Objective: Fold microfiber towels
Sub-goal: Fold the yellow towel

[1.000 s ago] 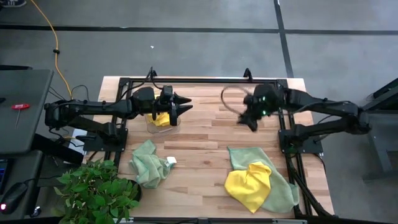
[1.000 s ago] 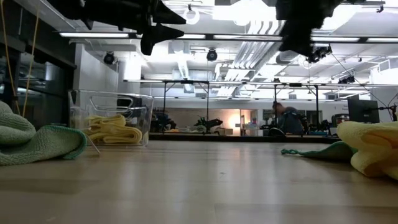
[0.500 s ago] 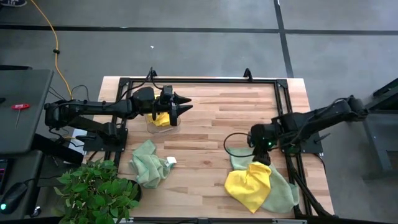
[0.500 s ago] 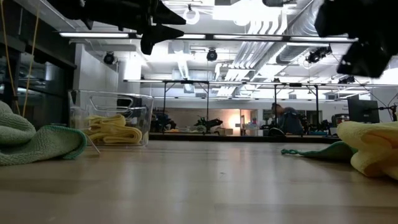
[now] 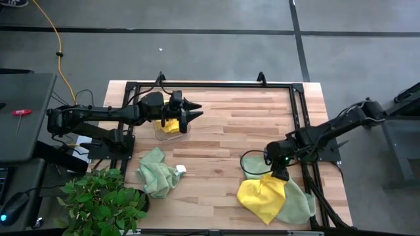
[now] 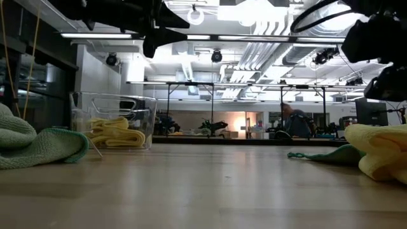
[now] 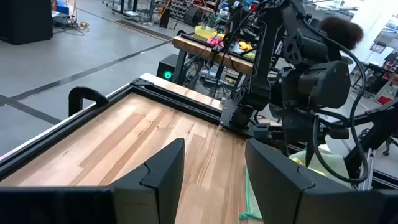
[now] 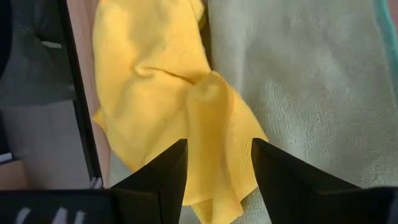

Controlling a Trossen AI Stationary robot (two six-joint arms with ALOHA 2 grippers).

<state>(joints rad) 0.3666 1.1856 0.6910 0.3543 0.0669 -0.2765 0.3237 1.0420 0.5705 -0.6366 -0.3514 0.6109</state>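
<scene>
Towel tag (image 5: 181,169), writing unreadable.

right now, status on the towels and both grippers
Right gripper open, empty, above yellow towel. Left gripper open, parked over bin. Nothing blocking.

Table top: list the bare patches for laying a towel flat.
Free: the wood between the clear bin and the right gripper, and between the crumpled green towel and the yellow towel. Crowded: the near right corner, with yellow piled on green.
</scene>
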